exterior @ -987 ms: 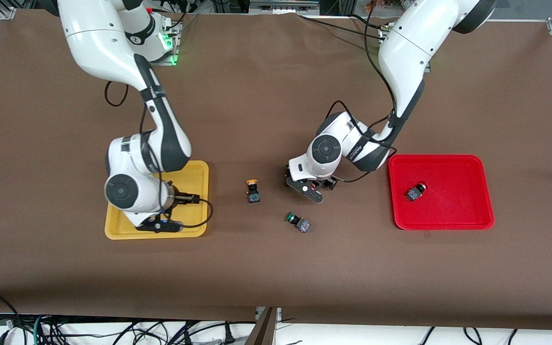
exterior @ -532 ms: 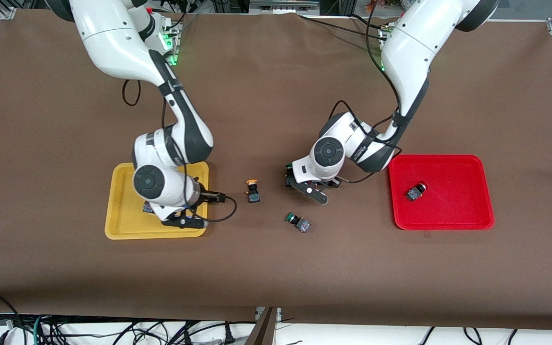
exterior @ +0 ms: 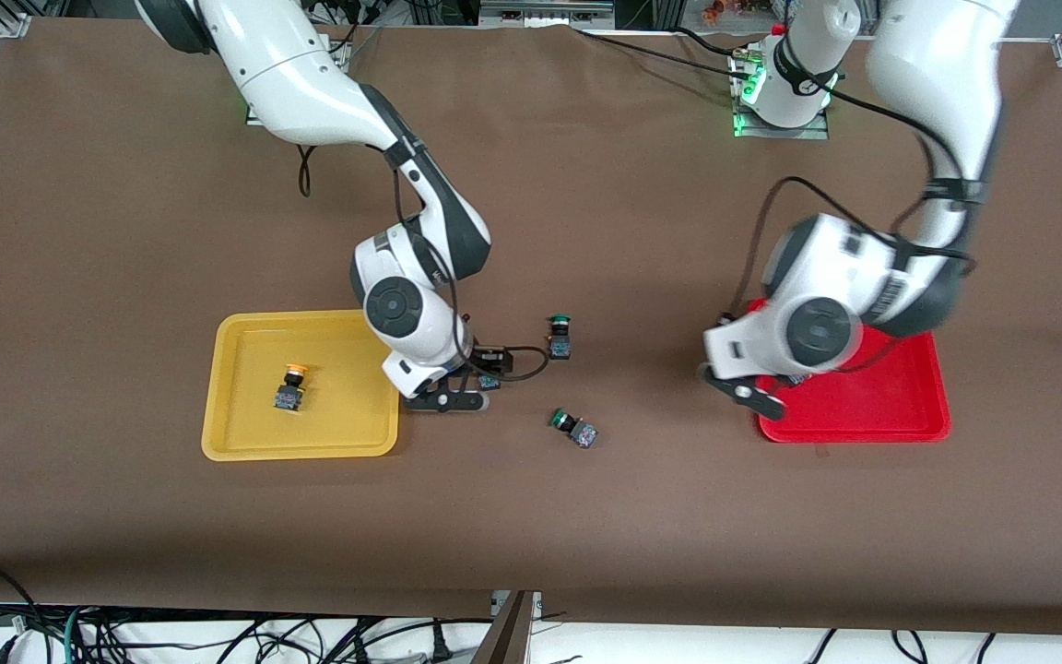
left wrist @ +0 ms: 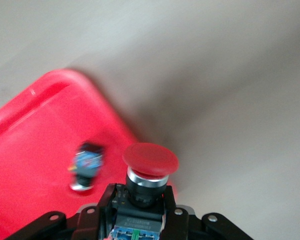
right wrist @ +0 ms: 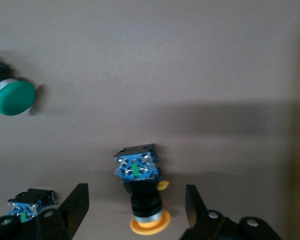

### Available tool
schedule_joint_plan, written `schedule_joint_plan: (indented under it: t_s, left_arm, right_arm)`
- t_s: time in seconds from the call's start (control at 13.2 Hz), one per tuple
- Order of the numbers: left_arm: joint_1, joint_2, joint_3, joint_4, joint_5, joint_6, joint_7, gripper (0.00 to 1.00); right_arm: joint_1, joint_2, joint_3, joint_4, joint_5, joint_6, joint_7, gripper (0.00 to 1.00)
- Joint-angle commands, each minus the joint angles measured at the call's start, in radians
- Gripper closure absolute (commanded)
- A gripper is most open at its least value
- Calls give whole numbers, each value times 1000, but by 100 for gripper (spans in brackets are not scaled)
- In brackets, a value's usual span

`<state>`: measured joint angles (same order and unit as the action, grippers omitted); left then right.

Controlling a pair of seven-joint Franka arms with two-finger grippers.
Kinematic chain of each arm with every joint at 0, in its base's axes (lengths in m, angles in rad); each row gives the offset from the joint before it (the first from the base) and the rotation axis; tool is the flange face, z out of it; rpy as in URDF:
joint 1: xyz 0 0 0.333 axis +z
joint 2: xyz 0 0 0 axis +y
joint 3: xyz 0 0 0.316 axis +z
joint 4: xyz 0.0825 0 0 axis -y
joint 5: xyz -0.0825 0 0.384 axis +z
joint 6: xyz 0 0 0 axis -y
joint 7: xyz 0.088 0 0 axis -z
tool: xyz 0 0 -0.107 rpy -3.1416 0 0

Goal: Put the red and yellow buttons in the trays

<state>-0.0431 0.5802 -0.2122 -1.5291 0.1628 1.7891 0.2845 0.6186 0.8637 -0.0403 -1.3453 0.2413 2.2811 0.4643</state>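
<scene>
Left wrist view, lower centre: we noted the left gripper [left wrist: 140, 210] clenched on the red button's [left wrist: 150, 159] stiff dark body, probably light; right gripper [right wrist: 135, 212] released.

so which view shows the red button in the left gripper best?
Left wrist view: the red-capped button fills the foreground, clamped in the left gripper at the red tray's edge. In the front view the arm's wrist hides the button. The right wrist view misses it.

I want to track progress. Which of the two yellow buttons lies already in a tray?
The yellow button in the yellow tray. The other yellow button lies on the table between the open right gripper's fingers.
</scene>
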Motion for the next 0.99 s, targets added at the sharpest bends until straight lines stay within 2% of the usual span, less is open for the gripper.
schedule_joint_plan:
  t_s: [0.0, 0.15, 0.3, 0.38, 0.46, 0.53, 0.61, 0.76, 0.91]
  left_arm:
    - [116, 23, -19, -25, 56, 6, 169, 100]
    - [162, 50, -19, -28, 159, 12, 214, 100]
    - [193, 78, -19, -37, 182, 58, 231, 98]
    - [218, 90, -19, -37, 182, 93, 260, 94]
    - [232, 99, -19, -36, 182, 119, 290, 83]
    - [235, 105, -19, -34, 193, 133, 317, 32]
    - [238, 106, -21, -31, 211, 135, 343, 0]
    - [227, 95, -24, -28, 211, 127, 357, 0]
    - [230, 66, -33, -17, 202, 124, 361, 0]
  right_arm:
    - [16, 26, -6, 12, 3, 40, 7, 14]
    - [32, 41, -9, 11, -13, 64, 11, 15]
    - [33, 54, -9, 12, -57, 72, 8, 15]
    - [33, 54, -9, 11, -77, 72, 7, 16]
    - [33, 55, -9, 11, -89, 72, 7, 17]
    - [33, 58, -9, 11, -94, 72, 5, 22]
    - [35, 60, -9, 11, -102, 72, 7, 30]
    - [33, 60, -9, 12, -103, 72, 5, 47]
    - [33, 58, -9, 14, -103, 72, 5, 56]
